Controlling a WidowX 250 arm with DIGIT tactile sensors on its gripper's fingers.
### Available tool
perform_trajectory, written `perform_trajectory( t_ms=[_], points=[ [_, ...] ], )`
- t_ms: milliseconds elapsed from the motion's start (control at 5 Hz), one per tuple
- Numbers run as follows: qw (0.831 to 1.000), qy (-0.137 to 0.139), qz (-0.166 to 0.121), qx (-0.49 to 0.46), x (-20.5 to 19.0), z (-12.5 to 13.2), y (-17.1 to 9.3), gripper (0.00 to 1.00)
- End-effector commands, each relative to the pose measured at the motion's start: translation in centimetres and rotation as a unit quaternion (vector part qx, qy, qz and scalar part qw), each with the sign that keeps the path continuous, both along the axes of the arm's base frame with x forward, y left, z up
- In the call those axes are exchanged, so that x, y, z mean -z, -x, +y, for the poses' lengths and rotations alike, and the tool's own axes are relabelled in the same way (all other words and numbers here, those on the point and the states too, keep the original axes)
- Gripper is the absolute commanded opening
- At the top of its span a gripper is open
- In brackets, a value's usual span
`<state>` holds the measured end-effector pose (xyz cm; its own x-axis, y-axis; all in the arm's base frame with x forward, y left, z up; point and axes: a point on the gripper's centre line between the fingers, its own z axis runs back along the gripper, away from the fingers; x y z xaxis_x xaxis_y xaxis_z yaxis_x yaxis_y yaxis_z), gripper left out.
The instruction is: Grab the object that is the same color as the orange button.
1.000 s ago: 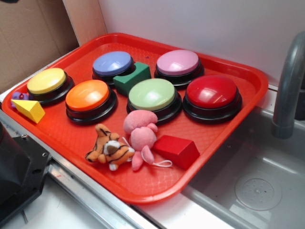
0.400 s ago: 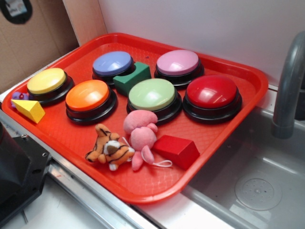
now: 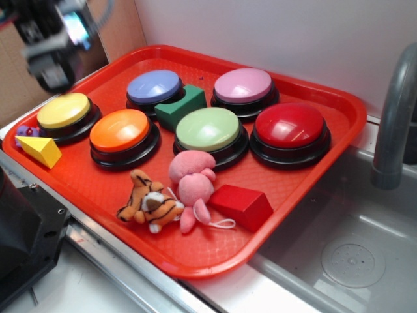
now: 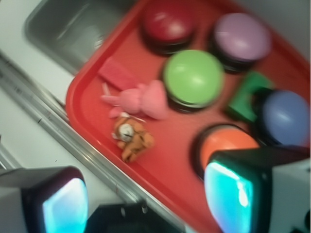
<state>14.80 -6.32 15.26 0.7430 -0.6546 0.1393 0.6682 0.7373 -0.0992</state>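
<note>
The broad red plastic tray (image 3: 326, 140) with its textured floor took up most of the surface, beside the grey metal sink basin (image 3: 345, 254). On the tray stood round dome buttons on black bases in two rows. The large orange dome button (image 3: 120, 130) sat in the front row, between the yellow dome button (image 3: 63, 111) and the pale green dome button (image 3: 208, 128), with the red dome button (image 3: 290, 125) at the sink end. Behind them stood the blue dome button (image 3: 154, 87) and the pink dome button (image 3: 243, 85), and a dark green block (image 3: 181, 106) lay just beside the blue one.

My end effector (image 3: 51, 44) hung blurred above the far corner of the tray, over the yellow button and well apart from the toys. In the wrist view its two fingers (image 4: 238, 194) stood wide apart with nothing between them, so it was open and empty.

Nearer the front rim lay the pink plush toy (image 3: 193, 186), touching the red block (image 3: 241, 207) on one side. On its other side, touching it, lay the small orange plush tiger with black stripes (image 3: 150, 205), close to the tray's front edge and in front of the orange button. A small yellow wedge (image 3: 39, 151) rested at the tray's end rim.
</note>
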Motion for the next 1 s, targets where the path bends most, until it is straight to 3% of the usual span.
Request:
perform_trajectory(
  t_ms=[0, 800],
  points=[
    [0.995, 0.007, -0.006, 0.103, 5.0, -2.0, -0.6, 1.0],
    [0.993, 0.025, 0.06, 0.099, 12.6, -2.0, 0.5, 1.0]
  ],
)
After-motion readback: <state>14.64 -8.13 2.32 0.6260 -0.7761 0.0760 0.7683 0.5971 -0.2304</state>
